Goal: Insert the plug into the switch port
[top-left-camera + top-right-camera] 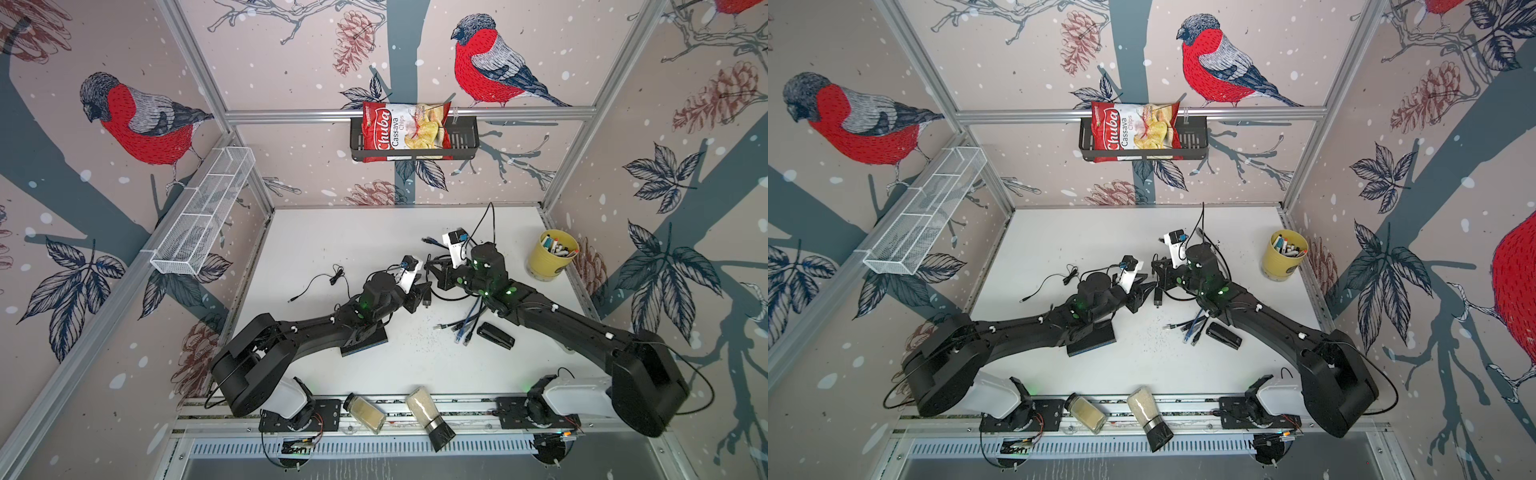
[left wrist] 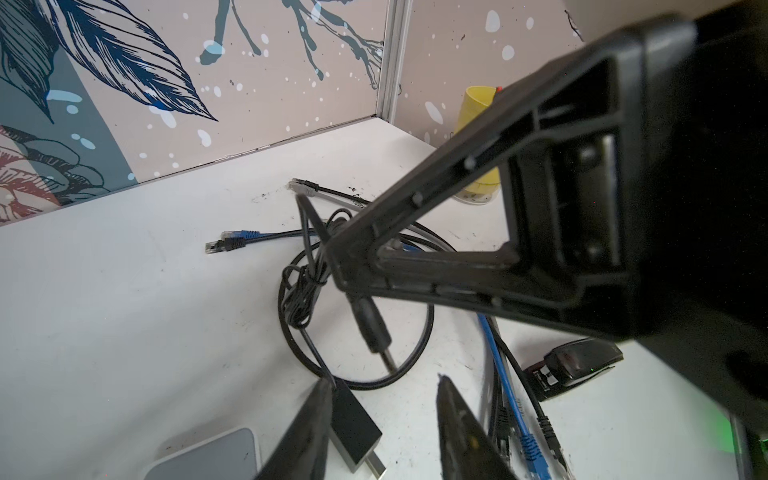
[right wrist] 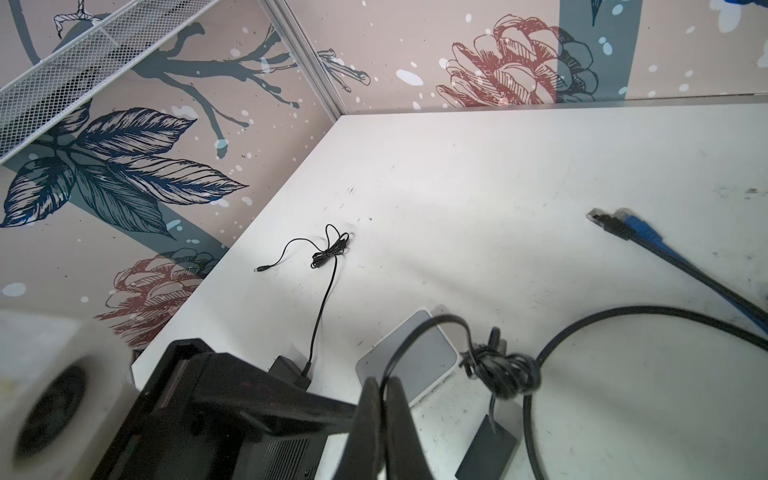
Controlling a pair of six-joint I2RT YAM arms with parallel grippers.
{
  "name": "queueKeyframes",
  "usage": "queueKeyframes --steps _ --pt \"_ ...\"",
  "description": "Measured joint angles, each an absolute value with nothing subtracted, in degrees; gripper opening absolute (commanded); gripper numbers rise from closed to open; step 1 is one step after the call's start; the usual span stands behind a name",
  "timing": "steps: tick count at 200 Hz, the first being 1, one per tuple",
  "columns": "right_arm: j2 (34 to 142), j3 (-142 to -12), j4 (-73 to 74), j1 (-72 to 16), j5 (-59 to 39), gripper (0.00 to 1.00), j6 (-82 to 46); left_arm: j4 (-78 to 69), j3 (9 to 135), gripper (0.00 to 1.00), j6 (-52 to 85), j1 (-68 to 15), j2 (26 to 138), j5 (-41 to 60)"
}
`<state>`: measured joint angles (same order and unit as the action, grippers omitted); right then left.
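the right gripper has its jaws pinched shut on a thin black cable. the cable's barrel plug hangs tip-down, just at the gap of the left gripper, whose jaws stand apart. the grey switch lies on the tabletop close by, with a usb adapter just beside it.

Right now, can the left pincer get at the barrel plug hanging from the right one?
Probably yes. The barrel plug hangs free below the right pincer, which is shut on its cable, and the left pincer sits open just short of it, nothing between.
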<state>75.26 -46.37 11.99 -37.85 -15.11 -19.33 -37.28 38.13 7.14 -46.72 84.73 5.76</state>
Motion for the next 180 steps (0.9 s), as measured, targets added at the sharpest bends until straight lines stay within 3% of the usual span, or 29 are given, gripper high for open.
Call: queueKeyframes --steps 78,180 --pt "74.3 -45.9 12.2 -38.3 -15.3 0.0 -19.0 -40.5 38.2 0.34 7.1 -46.7 85.4 5.5" --pt "74.1 -45.7 12.8 -38.5 -15.4 0.0 -18.1 -43.0 37.8 0.04 7.1 -46.7 86.2 4.3"
